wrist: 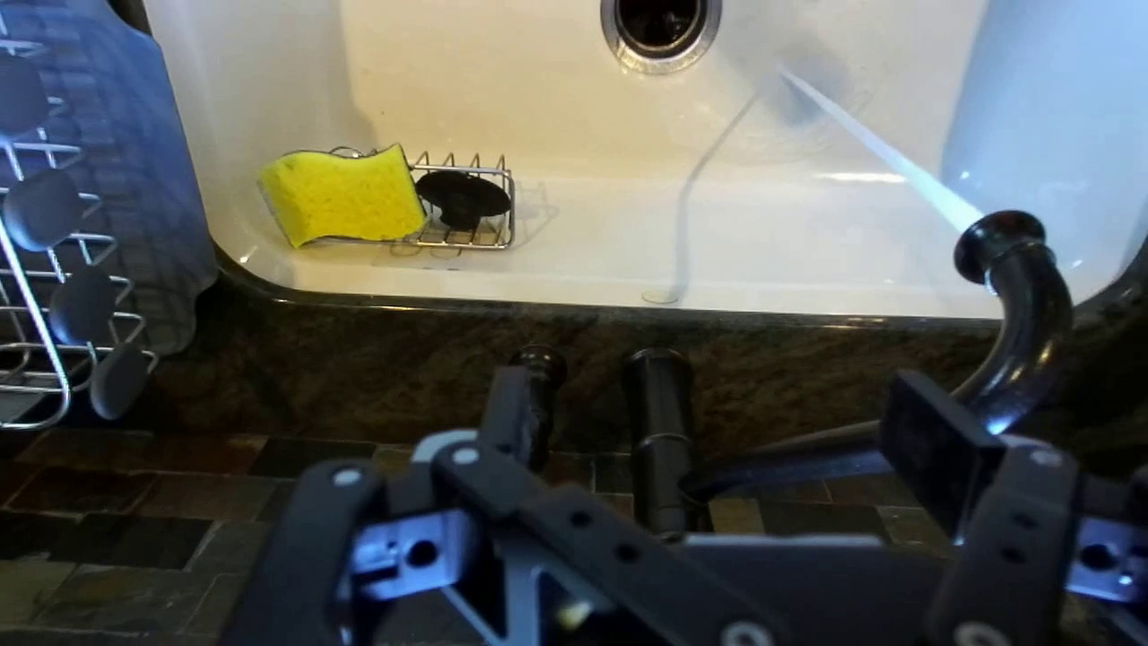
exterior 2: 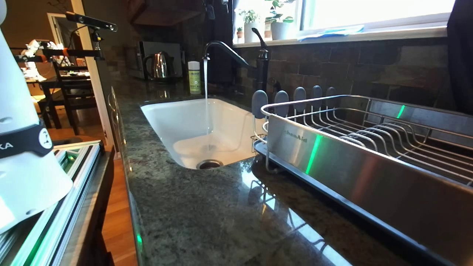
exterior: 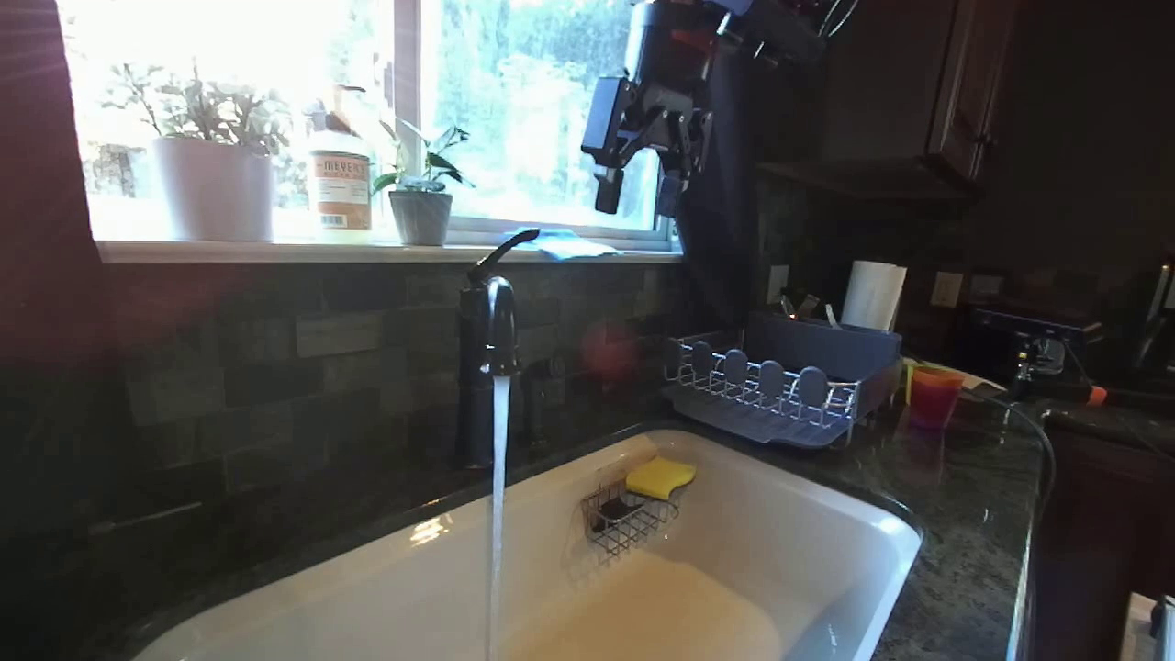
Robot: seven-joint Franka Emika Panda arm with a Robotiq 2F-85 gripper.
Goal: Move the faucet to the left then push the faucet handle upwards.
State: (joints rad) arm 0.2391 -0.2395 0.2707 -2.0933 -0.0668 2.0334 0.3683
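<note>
The dark faucet (exterior: 473, 386) stands behind the sink in both exterior views (exterior 2: 262, 70), with water running from its gooseneck spout (exterior: 500, 317). The slim faucet handle (exterior: 503, 253) rises at a slant from the top of the column, and it also shows in an exterior view (exterior 2: 259, 37). My gripper (exterior: 640, 195) hangs in front of the window, above and apart from the faucet, open and empty. In the wrist view, the column (wrist: 659, 422) appears between the open fingers (wrist: 717, 417), farther off, and the spout reaches right behind one finger. The handle is hidden there.
The white sink (exterior 2: 177, 122) holds a wire caddy (wrist: 466, 238) with a yellow sponge (wrist: 345, 196). A dish rack (exterior 2: 288, 144) stands beside it. The windowsill (exterior: 303, 252) carries potted plants (exterior: 216, 188), a soap bottle (exterior: 341, 184) and a blue cloth (exterior: 574, 245). A cabinet (exterior: 854, 101) hangs nearby.
</note>
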